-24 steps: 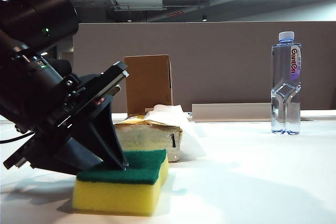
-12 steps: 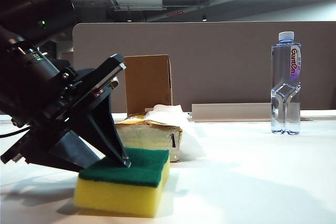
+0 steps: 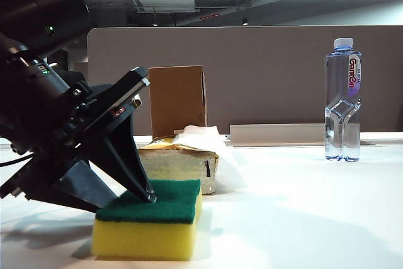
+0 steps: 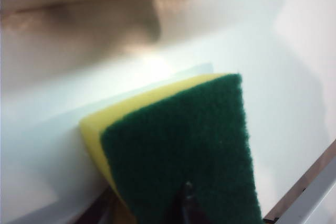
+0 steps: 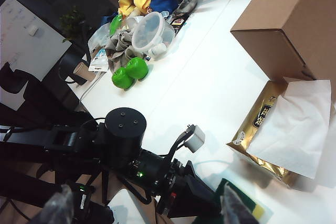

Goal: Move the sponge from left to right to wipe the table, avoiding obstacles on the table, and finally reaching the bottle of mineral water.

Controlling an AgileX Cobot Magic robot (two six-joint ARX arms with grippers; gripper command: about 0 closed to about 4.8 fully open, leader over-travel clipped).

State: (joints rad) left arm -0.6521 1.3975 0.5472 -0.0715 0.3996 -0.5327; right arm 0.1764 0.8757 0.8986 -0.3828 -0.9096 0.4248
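Note:
The yellow sponge lies flat on the white table at the front left, green face up. My left gripper slants down onto its left end. One fingertip rests on the green face of the sponge and the other sits by its yellow side, so a grip is unclear. The gold tissue pack and brown box stand just behind. The water bottle stands far right. My right gripper hangs open above, looking down on the box and the tissue pack.
A grey partition closes off the back, with a low grey ledge along its foot. In the right wrist view, green apples, a clear lidded tub and mixed clutter lie at the table's far end.
The sponge was a little askew; it now lies level and a little further right. The left gripper's jaws have spread slightly.

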